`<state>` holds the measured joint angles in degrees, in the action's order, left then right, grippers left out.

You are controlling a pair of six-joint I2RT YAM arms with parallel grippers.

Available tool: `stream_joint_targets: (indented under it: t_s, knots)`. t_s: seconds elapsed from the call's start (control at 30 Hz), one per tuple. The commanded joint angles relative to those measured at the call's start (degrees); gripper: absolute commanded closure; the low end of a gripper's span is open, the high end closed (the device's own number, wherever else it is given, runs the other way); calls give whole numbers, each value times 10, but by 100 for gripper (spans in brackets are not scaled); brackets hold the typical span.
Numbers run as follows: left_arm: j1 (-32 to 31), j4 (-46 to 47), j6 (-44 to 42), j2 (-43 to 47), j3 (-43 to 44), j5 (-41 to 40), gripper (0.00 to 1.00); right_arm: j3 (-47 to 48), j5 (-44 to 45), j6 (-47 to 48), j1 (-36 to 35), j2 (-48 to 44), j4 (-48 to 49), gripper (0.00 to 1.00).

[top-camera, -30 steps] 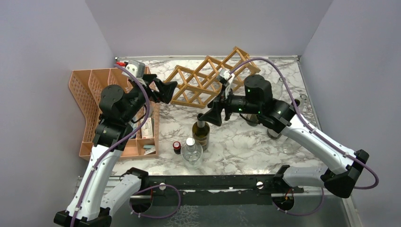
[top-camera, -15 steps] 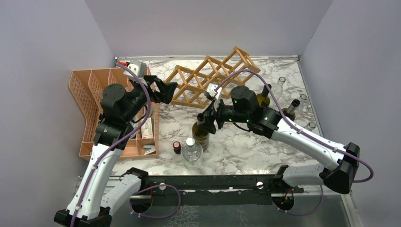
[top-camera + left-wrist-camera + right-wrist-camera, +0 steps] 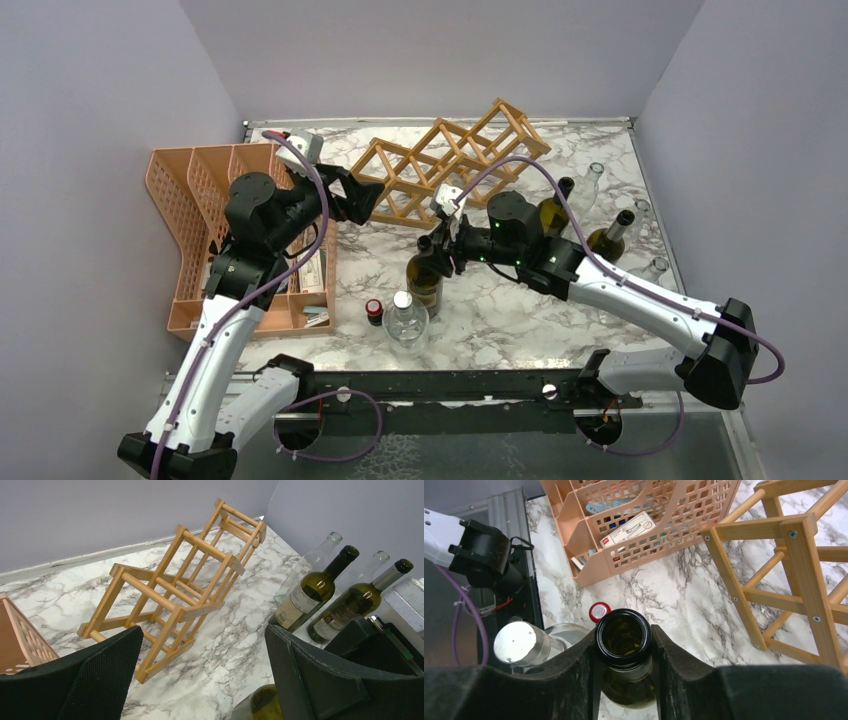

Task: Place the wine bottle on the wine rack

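Note:
The wine bottle [image 3: 425,283] is dark green with an open mouth and stands upright on the marble table, in front of the wine rack [image 3: 445,160]. My right gripper [image 3: 433,250] is shut on its neck. In the right wrist view both fingers press the neck just under the bottle's rim [image 3: 624,637]. The rack [image 3: 185,580] is light wood and lies askew at the back of the table, with its right end further back. My left gripper [image 3: 362,203] hangs open and empty near the rack's left end, and its fingers [image 3: 107,672] frame the rack and marble.
An orange mesh organiser [image 3: 190,215] holding papers fills the left side. A clear bottle with a silver cap [image 3: 405,318] and a small red-capped bottle [image 3: 374,310] stand just in front of the held bottle. Two more green wine bottles [image 3: 555,205] [image 3: 605,238] and clear glass ones [image 3: 592,180] stand at the right.
My right gripper moved left to the wine bottle and shut on its neck. The left arm shifted slightly to the right, and its gripper stayed open.

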<state>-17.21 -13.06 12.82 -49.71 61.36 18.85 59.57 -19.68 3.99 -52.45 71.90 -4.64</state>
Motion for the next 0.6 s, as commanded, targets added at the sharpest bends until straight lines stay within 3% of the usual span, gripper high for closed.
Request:
stream_joint_targets:
  t_s: [0.0, 0.17, 0.3, 0.43, 0.57]
  knots:
    - [3, 2, -4, -6, 1, 17, 1, -17, 24, 6, -3, -5, 82, 64]
    - [3, 1, 5, -9, 6, 8, 1, -43, 51, 2, -3, -30, 121, 87]
    - [3, 16, 1, -6, -13, 31, 1, -61, 110, 4, -4, -65, 139, 96]
    - [3, 94, 4, 9, -71, 86, 1, -61, 179, 0, -3, -106, 147, 99]
    - [2, 219, 69, 16, -139, 134, 1, -40, 246, -27, -4, -140, 120, 99]
